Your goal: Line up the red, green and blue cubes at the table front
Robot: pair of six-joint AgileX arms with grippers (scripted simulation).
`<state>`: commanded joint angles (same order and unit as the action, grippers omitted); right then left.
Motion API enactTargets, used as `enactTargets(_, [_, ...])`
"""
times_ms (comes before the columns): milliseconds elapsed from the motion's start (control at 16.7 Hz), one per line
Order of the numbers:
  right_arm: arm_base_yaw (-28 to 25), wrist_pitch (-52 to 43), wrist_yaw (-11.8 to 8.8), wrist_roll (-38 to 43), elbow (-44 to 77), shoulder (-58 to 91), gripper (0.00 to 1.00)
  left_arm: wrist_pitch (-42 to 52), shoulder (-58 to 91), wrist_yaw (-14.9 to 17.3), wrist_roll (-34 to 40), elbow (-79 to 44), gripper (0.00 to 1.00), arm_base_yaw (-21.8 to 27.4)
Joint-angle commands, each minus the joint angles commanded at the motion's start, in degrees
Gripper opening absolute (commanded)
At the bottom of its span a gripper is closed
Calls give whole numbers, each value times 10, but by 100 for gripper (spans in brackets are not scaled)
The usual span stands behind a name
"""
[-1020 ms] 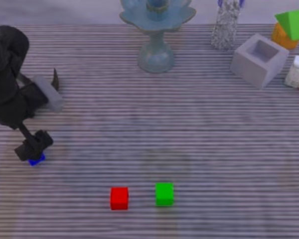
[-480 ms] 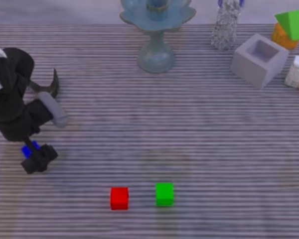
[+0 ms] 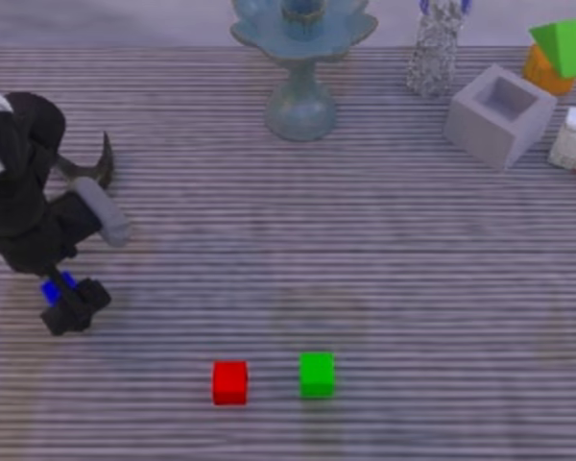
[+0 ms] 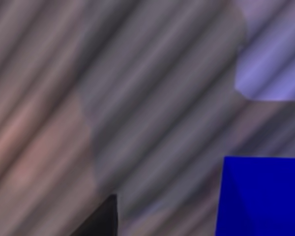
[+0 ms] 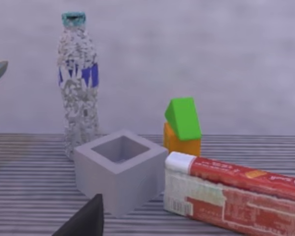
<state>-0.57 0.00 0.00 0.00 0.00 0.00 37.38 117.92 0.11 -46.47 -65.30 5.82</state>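
While the left gripper sits low at the striped bench's left, finger state indiscernible, small glossy blue cube just beside it, red cube and green cube side by side at front.

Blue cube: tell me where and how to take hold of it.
Grip the blue cube by two opposite flat side faces, coming straight down from above. It sits flat on the table, partly under the left end effector, with free space around it.
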Motion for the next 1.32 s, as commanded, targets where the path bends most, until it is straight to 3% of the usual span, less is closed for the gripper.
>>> enactTargets(420, [0,0,0,0,0,0,100,0,0,0,0,0,2,0])
enactTargets(900, [0,0,0,0,0,0,100,0,0,0,0,0,0,0])
enactTargets(960, [0,0,0,0,0,0,100,26,-31,13,11,-8,0,1])
enactTargets(1320, [0,0,0,0,0,0,100,118,-69,13,11,-53,0,-6])
